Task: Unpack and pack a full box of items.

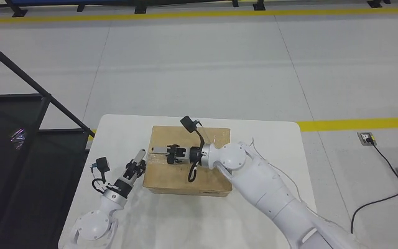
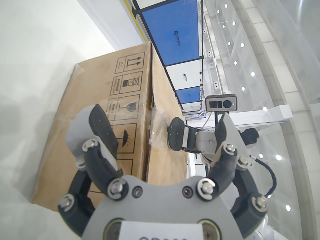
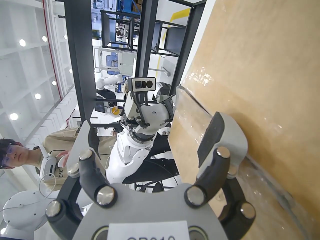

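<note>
On the table [image 1: 267, 143] the taped box [image 1: 186, 168] is sitting shut, right gripper [image 1: 155, 150] hovering open over its tape [image 3: 192, 116], left gripper [image 1: 139, 157] open at its end; pinching the tape edge squarely seems advisable.

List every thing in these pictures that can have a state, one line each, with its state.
box: closed, top flaps down and taped, standing on the table.
left tool: open, holding nothing, at the box's upper side edge.
right tool: open, holding nothing, one finger against the box top.
</note>
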